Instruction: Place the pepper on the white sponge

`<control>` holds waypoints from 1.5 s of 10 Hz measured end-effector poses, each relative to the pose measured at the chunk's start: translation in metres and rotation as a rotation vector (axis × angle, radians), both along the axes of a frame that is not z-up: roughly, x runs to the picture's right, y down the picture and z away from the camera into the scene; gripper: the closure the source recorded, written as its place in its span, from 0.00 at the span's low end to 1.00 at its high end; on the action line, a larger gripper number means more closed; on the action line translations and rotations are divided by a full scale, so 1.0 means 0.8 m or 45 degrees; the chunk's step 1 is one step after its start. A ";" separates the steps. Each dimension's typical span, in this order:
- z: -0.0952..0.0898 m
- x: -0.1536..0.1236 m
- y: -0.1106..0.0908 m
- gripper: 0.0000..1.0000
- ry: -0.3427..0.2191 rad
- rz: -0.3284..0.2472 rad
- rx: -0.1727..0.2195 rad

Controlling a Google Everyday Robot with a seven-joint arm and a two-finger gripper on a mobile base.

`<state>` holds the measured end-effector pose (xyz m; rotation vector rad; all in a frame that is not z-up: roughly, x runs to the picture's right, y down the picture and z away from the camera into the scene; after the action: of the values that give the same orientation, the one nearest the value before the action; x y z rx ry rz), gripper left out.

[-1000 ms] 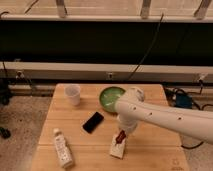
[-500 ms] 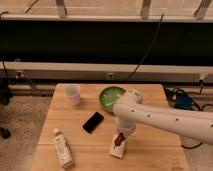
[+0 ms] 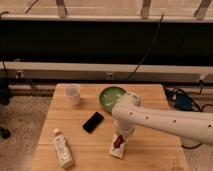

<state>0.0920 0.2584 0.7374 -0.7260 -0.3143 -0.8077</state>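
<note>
Pincer (image 3: 121, 136) holds pepper (image 3: 118, 143) over white sponge (image 3: 117, 149), near counter (image 3: 60, 117) front edge. Should release low, lift straight up.

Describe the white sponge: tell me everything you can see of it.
The white sponge is a small off-white rectangular block, soft-looking, lying flat on the wooden table near its front edge, slightly slanted. The red pepper is held above its top face, over the far half. The tool hangs right above that end; whether it touches the sponge cannot be told.
</note>
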 end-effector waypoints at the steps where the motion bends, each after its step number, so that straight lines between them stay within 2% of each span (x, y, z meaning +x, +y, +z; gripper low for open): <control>1: 0.001 0.000 0.002 1.00 -0.002 -0.002 -0.001; 13: 0.005 -0.007 0.021 0.99 -0.021 -0.003 0.003; 14: 0.005 -0.008 0.021 0.92 -0.023 -0.001 0.005; 15: 0.005 -0.010 0.022 0.80 -0.026 0.000 0.006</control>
<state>0.0842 0.2761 0.7411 -0.7139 -0.3308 -0.8163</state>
